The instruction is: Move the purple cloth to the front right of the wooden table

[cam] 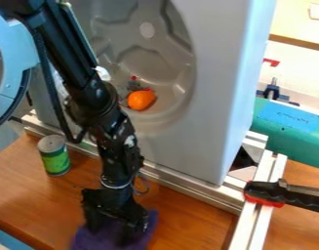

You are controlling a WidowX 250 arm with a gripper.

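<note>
Cloth (109,236), purple, lies on the counter (188,222) near the lower edge of the view, directly at the black end effector (116,229), which hangs down over it and partly covers it. State of the end effector: open; a secure grip on the cloth cannot be confirmed. The step in hand is judged to be handling of this cloth. For a sound grip, align the end effector over a raised fold rather than a flat area, as thin fabric may slip or be pressed against the wood. Use light downward force; excess pressure may load the wrist and drag the cloth sideways. Close fully, since soft material compresses, then verify the hold with a small, slow lift. Should the cloth be raised, allow clearance for its hanging corners above the metal rail (181,183), where fabric could snag. Observe the green can (54,163), which stands upright on the counter beside the arm and could be tipped by a wide sideways swing. The orange ball-like object (141,100) rests inside the grey recessed housing (217,73), well apart from the cloth; keep the forearm clear of the housing's rim.
</note>
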